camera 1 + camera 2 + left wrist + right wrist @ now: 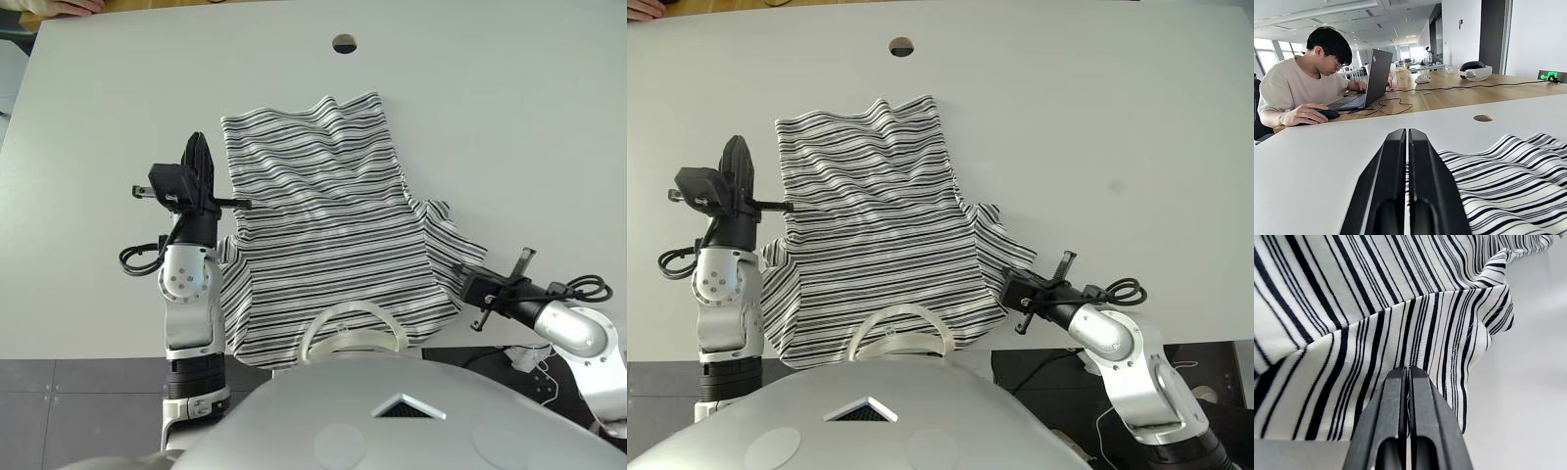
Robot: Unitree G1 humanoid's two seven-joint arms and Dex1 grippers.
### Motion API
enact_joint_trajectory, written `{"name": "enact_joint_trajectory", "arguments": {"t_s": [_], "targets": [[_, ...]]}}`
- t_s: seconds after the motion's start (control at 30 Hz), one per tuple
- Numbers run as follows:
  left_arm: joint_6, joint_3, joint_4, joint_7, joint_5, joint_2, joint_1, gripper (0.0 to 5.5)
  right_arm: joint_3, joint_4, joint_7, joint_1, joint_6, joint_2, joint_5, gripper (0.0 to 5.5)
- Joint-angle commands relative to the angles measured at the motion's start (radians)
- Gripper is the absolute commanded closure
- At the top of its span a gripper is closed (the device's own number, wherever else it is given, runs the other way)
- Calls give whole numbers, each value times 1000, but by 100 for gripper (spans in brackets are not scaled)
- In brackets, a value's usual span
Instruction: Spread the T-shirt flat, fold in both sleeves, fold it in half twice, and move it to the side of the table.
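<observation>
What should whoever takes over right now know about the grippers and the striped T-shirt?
Left gripper: shut, holding nothing, beside the left edge of the black-and-white striped fabric T-shirt.
Right gripper: shut, tips at the right sleeve; I cannot tell whether cloth is pinched.
The T-shirt lies rumpled on the white table, collar nearest the robot.
Done: no fold yet.
Left: flatten it, fold both sleeves, halve twice, move it to the table's side.
</observation>
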Motion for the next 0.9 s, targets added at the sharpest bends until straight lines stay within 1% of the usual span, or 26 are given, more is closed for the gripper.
{"name": "enact_joint_trajectory", "arguments": {"t_s": [0.03,0.13,0.2,0.23,0.3,0.33,0.4,0.47,0.53,0.63,0.7,0.9], "targets": [[10,3,20,-1,7,5,-21,538,2,29,26,34,48,27,37,540],[5,3,32,1,10,4,-27,538,-137,-81,-77,-173,27,211,272,540],[-1,4,43,2,11,3,-31,538,-205,-130,-93,-329,130,303,477,540],[-4,5,49,3,12,2,-33,538,-207,-121,-85,-402,195,335,569,540],[-9,4,60,4,14,1,-39,538,-170,-65,-77,-501,281,373,644,540],[-11,2,69,2,14,1,-46,538,-137,-12,-79,-543,291,396,647,540],[-14,0,84,1,14,1,-59,538,-39,156,-79,-632,279,432,586,540],[-17,-3,90,2,15,-2,-63,538,56,365,-85,-736,243,477,507,540],[-19,-8,92,3,17,-4,-64,538,106,597,-126,-859,171,551,435,540],[-17,-17,95,0,19,-7,-71,538,145,863,-181,-982,96,632,356,540],[-15,-22,93,0,20,-8,-72,538,157,967,-197,-1022,69,658,324,540],[-6,-36,67,1,23,-12,-57,538,147,1283,-248,-1144,11,713,258,540]]}}
